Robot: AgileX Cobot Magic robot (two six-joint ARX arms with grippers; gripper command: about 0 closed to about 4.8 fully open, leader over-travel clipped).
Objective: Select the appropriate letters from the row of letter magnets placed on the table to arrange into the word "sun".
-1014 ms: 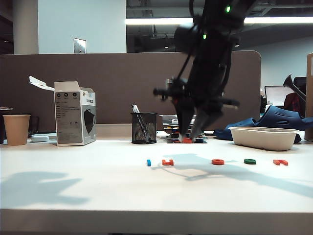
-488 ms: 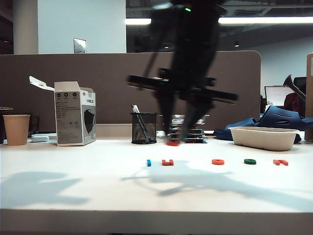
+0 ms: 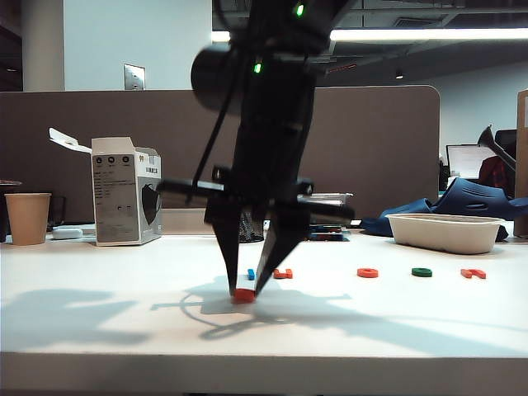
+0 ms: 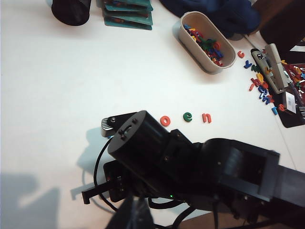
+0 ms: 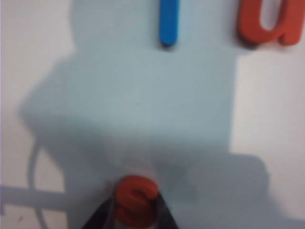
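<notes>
1. The right gripper (image 3: 244, 292) pinches the red letter s (image 5: 136, 199) between its fingertips, low over the white table (image 3: 99, 330).
2. The s is in front of the blue letter (image 3: 251, 274) and the red u (image 3: 283, 273).
3. The left gripper is out of view.

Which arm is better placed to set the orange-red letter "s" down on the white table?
The right. Its gripper is shut on the orange-red plastic "s" magnet, low over the white table, in front of the blue magnet and "u" magnet. The left gripper is not in view.
</notes>
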